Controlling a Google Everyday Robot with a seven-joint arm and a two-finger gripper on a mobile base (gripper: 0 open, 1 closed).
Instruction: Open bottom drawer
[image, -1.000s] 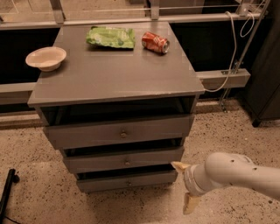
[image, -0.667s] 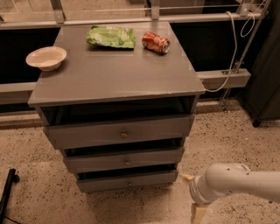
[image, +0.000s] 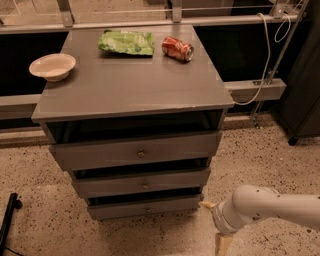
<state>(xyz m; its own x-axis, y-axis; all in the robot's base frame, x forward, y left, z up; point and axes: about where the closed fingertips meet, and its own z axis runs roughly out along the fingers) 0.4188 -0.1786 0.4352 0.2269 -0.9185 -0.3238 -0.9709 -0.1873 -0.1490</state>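
A grey cabinet with three drawers stands on a speckled floor. The bottom drawer (image: 125, 210), slimmest and lowest, has a tiny knob (image: 148, 210). The pincer (image: 212, 227) hangs low, just right of the drawer, fingers apart and empty. Approaching from the side, it could slip off the knob or snag the middle drawer (image: 120, 184).

One grey cabinet (image: 130, 82) stands mid-frame with three drawers: the top drawer (image: 100, 154), the middle drawer (image: 110, 186) and the bottom drawer (image: 120, 209). There are three round knobs, one on each front. On the cabinet's top lie three things: one pale bowl (image: 52, 66) at upper left, one green bag (image: 126, 42) and one red can (image: 177, 48) at upper centre. One white arm (image: 270, 205) enters at lower right, carrying one gripper (image: 215, 225) with two tan fingers (image: 223, 245) spread apart.
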